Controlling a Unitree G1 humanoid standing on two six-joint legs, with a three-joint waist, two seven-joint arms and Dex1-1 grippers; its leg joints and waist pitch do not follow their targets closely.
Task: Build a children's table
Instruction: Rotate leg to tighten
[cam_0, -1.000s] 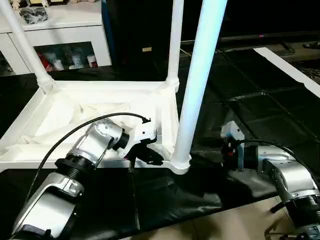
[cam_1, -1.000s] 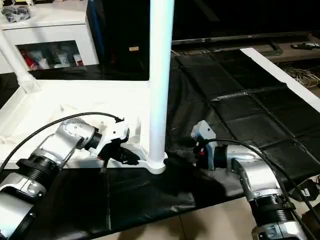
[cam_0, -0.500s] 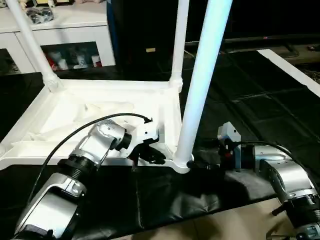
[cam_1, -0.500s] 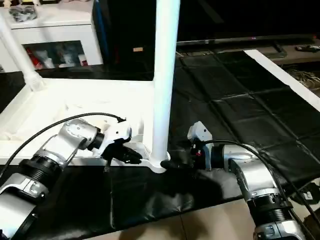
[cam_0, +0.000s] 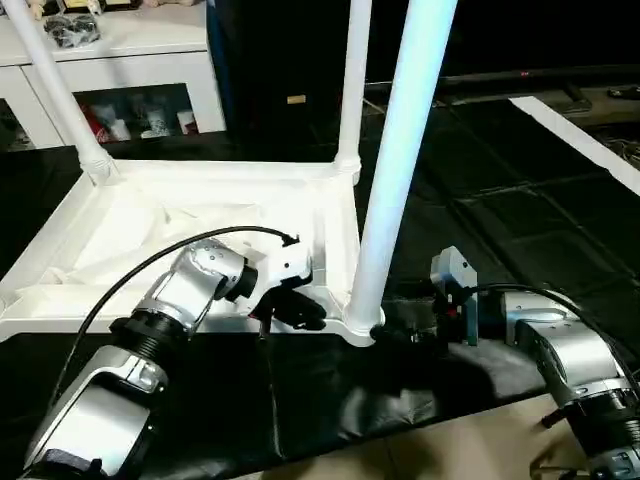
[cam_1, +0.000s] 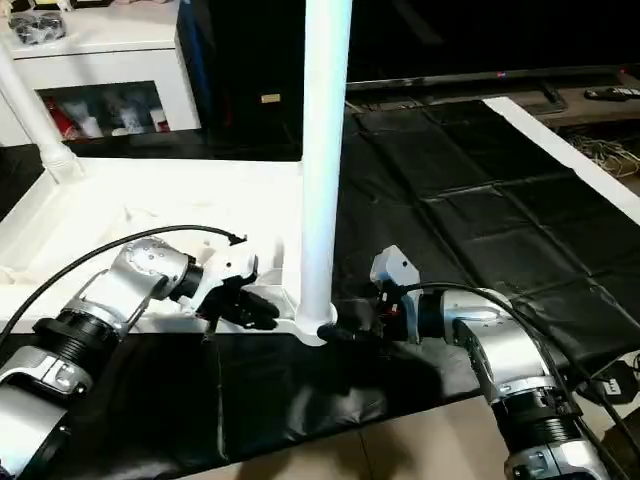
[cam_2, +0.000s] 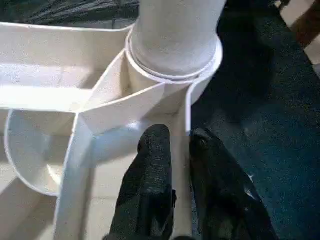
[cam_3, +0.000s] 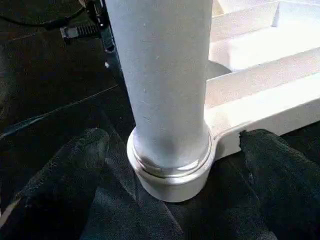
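Tabletop (cam_0: 200, 215) of smooth white plastic lies upside down on crinkled black sheeting (cam_0: 480, 230), its ribbed underside and raised rim facing up. Three round tubular legs stand in its corner sockets: the near leg (cam_0: 400, 150), a far one (cam_0: 352, 90) and one at the far left corner (cam_0: 55, 85).

In the left wrist view, the left gripper (cam_2: 181, 145) straddles a thin upright rim wall beside the near socket, its matte black fingers (cam_2: 155, 150) only slightly apart with the wall between them.

In the right wrist view, the right gripper (cam_3: 172, 145) is spread wide, one coarse black finger (cam_3: 75, 155) on each side of the leg's flared collar (cam_3: 170, 170), neither touching it.

A white cabinet (cam_0: 120, 60) with glass doors stands behind.
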